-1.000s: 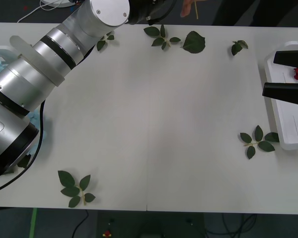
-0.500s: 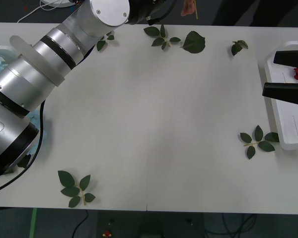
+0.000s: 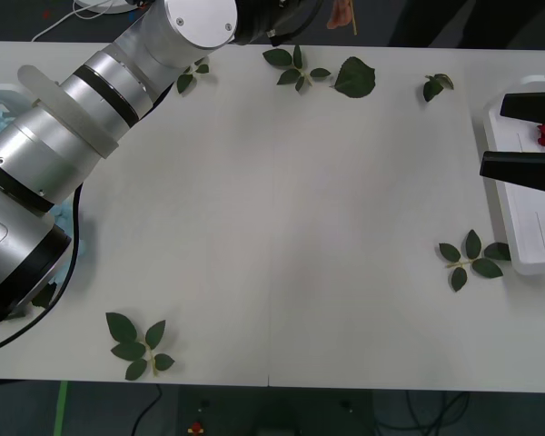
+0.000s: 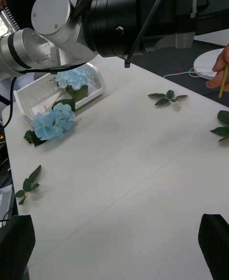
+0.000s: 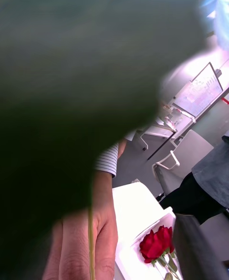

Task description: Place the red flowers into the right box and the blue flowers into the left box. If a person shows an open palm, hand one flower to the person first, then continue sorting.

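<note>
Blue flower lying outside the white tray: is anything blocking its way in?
Nothing visible does. The blue flower lies on the table right beside the left box, which already holds a second blue flower.

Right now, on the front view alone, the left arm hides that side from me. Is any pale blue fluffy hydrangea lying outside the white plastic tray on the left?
Observer: Yes. In the right wrist view one blue hydrangea has its head on the table beside the left box, and another lies inside the box.
Operator: And the person's hand at the far edge, is it holding anything?
Observer: In the left wrist view a thin green stem runs across the fingers of the person's hand.
</note>
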